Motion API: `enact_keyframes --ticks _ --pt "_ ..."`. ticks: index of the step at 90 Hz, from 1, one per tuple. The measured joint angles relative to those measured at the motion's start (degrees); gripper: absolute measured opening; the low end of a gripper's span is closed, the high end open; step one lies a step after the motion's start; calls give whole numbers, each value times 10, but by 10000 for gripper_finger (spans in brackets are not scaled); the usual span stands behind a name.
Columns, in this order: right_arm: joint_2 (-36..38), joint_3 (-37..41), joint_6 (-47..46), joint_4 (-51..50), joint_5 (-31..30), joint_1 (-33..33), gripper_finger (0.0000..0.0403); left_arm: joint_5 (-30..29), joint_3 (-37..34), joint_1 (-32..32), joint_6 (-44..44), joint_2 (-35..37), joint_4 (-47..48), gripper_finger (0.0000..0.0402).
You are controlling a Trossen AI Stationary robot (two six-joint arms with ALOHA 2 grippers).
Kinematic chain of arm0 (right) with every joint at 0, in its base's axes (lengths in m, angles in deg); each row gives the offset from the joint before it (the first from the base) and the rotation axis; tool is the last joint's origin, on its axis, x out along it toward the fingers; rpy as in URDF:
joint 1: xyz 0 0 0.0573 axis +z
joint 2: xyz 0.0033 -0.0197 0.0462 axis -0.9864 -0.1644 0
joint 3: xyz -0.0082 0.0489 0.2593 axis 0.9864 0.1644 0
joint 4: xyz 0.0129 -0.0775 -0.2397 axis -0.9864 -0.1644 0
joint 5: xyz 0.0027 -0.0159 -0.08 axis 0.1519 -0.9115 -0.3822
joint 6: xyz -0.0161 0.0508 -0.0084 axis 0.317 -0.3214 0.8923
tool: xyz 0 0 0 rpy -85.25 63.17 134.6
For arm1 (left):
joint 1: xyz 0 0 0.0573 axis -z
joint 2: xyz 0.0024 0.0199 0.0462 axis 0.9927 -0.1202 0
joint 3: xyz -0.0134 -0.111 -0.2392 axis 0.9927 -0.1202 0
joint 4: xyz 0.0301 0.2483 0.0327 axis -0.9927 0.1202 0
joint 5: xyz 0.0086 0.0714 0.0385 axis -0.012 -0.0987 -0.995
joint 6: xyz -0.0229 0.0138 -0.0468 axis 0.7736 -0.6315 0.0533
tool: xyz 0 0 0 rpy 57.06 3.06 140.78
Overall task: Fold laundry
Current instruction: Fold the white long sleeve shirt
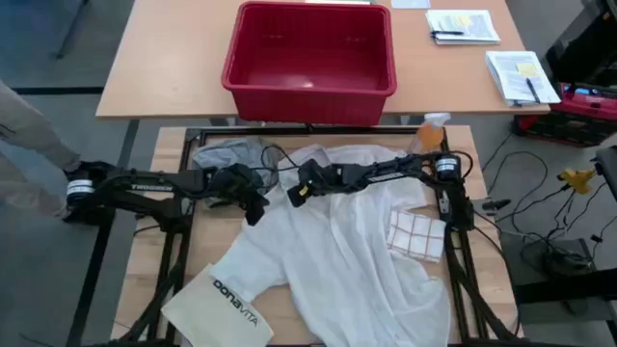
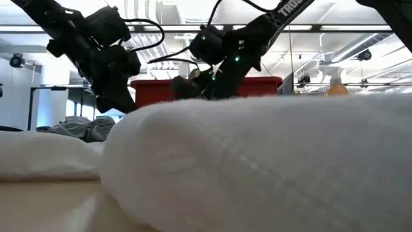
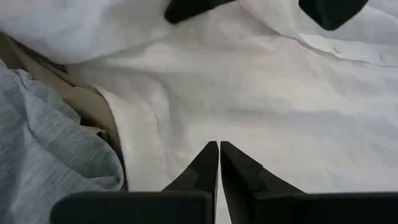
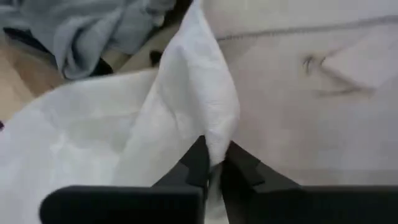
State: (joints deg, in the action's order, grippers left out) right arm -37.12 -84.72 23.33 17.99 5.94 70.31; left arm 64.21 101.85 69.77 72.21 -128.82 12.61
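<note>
Across the slatted wooden table (image 1: 174,145), large white button-front shirt (image 1: 337,241) spread wide. Right gripper (image 4: 213,163) pinches a raised fold near its collar. Left gripper (image 3: 219,155), fingers together and empty, hovers beside. Crumpled grey T-shirt (image 1: 227,152) left of shirt.

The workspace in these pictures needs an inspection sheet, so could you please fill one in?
Surface: wooden table, mostly covered by cloth.
Job's things: white shirt spread out; grey T-shirt bunched at the far left.
Clutter: white bag, spray bottle, checked cloth.
Grippers: left gripper shut, empty, over the shirt; right gripper shut on a shirt fold.
Cables: loose cables on the floor to the right.
Surroundings: red basket and papers on the table behind.
</note>
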Motion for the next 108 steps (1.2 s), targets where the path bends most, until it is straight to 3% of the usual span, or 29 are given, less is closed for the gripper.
enact_keyframes --ticks 20,39,65,76,95,108 --pt "-1 -1 43 -63 -3 -15 18 0 0 0 0 0 0 0" --pt "4 -1 79 -5 -26 -15 11 0 0 0 0 0 0 0" --pt "1 -1 97 -36 -25 -15 32 0 0 0 0 0 0 0" --pt "7 -1 100 -15 -23 -14 72 0 0 0 0 0 -1 0" --pt "34 -1 122 -24 -36 -20 194 0 0 0 0 -11 -10 0" --pt "61 -1 131 -26 -44 -30 250 4 0 0 0 -27 -23 0"
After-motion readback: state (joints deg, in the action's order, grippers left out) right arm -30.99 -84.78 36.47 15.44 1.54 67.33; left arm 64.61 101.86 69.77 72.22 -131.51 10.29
